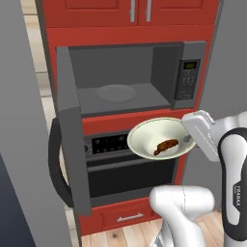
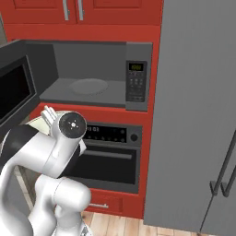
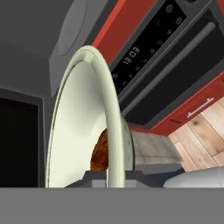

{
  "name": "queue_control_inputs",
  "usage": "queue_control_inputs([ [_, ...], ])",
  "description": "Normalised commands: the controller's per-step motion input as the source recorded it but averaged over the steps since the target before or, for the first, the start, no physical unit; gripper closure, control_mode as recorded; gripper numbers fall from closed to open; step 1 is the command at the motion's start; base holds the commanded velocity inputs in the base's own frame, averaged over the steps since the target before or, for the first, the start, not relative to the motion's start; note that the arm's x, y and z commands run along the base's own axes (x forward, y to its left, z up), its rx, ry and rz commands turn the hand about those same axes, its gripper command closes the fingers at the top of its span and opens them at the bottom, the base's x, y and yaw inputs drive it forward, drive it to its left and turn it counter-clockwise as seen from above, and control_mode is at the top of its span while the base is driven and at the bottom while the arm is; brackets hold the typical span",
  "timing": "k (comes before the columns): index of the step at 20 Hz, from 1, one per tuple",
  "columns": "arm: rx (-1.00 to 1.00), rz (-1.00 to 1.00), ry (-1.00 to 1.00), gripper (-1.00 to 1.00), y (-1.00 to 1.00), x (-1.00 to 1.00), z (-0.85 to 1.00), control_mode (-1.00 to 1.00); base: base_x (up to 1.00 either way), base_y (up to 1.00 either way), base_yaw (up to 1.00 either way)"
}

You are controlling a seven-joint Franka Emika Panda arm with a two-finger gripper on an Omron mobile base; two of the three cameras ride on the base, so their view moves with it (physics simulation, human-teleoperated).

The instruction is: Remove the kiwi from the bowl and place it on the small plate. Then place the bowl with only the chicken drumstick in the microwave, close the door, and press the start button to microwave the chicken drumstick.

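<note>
In the right base view the robot's own white arm hides nearly all of the pale cream round bowl [image 2: 38, 120]; only a sliver of rim peeps out at 9 o'clock of the round wrist cap. The hand view cuts the bowl off at its lower edge, and the brown chicken drumstick [image 3: 99, 153] shows there only as a dark patch behind the rim.

There is one bowl [image 1: 160, 139], one drumstick [image 1: 166, 145] lying in it, one grey built-in microwave [image 1: 188, 72] with its door [image 1: 72, 144] swung open to the left, and one black oven [image 1: 130, 169] beneath it. One round glass turntable [image 1: 116, 93] lies on the microwave floor.

The gripper [image 1: 189, 139] is pinched closed on the bowl's rim at 3 o'clock, holding the bowl in the air just below the microwave's opening, in front of the oven's control panel.

The surroundings are red cabinets [image 2: 92, 11], a tall grey fridge [image 2: 198, 115] to the right, and a light wooden plank floor [image 1: 212, 226].
</note>
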Motion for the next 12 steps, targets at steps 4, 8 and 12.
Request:
queue_control_inputs([
  [4,0.0,0.0,0.0,1.0,0.0,0.0,0.0,1.0,0.01,0.0,0.1],
  [8,0.0,0.0,0.0,1.0,0.0,0.0,0.0,1.0,0.0,0.0,0.0],
  [12,0.01,0.0,-0.01,1.0,0.0,0.0,0.0,-1.0,0.0,0.0,0.0],
])
